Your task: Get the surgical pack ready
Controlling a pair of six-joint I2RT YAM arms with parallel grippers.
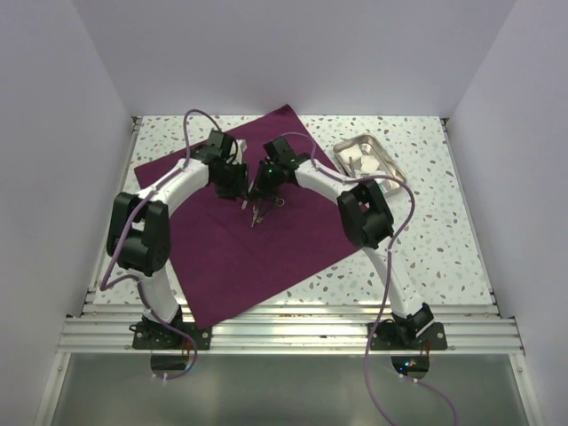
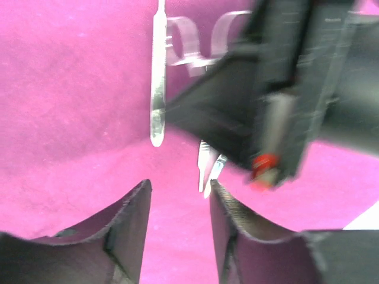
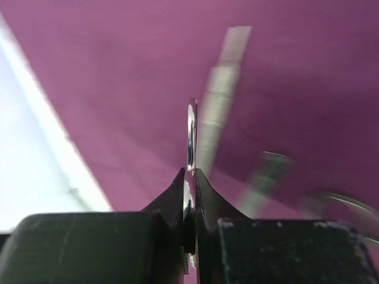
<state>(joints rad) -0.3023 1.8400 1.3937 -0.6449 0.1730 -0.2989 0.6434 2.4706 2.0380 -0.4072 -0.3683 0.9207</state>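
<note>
The purple cloth (image 1: 248, 257) lies spread flat as one large sheet on the speckled table (image 1: 426, 222). It fills the middle of the top view, with one corner pointing toward the upper centre and another reaching the near edge at the lower left. Both arms bend inward and meet above the centre of the cloth.

The right gripper (image 3: 189, 171) is pinched tight on a thin metal tool (image 3: 190, 133), which its own camera sees edge-on as a bright sliver rising from between the fingers. In the left wrist view the slim tips (image 2: 207, 171) of two other tools on the cloth show below the dark body of the right gripper (what kind of tool it holds cannot be told).

The left gripper (image 2: 179, 186) sits at the bottom of its own view with its fingers parted to a moderate gap and nothing between them. The purple cloth shows through the gap.

A flat steel handle (image 2: 156, 89) lies on the cloth in the upper left of that view.

In the upper right of the top view, a shiny steel tray (image 1: 355, 139) sits on the table just beyond the cloth's edge, with white squares (image 1: 362, 162) inside.
</note>
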